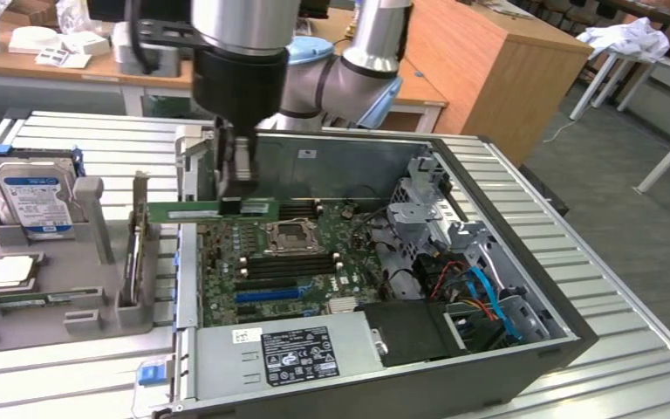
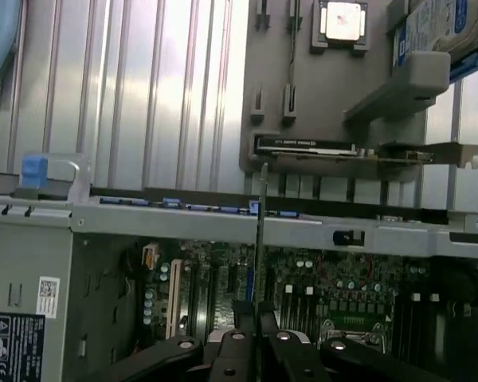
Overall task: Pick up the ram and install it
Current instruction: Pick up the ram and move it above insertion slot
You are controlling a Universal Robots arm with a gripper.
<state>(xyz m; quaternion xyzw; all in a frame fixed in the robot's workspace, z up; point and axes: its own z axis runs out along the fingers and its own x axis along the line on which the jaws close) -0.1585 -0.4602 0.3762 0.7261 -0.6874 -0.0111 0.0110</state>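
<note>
Gripper closed on the ram, pinching it nearer its end on the exterior view's right. Stick held level, long side sticking out to the exterior view's left. Ram is in the air over the edge of the open computer case, above the motherboard. Wrist view: stick edge-on between the fingers.

the table is ribbed shiny metal, the tray matt grey plastic, the ram green circuit board.
</note>
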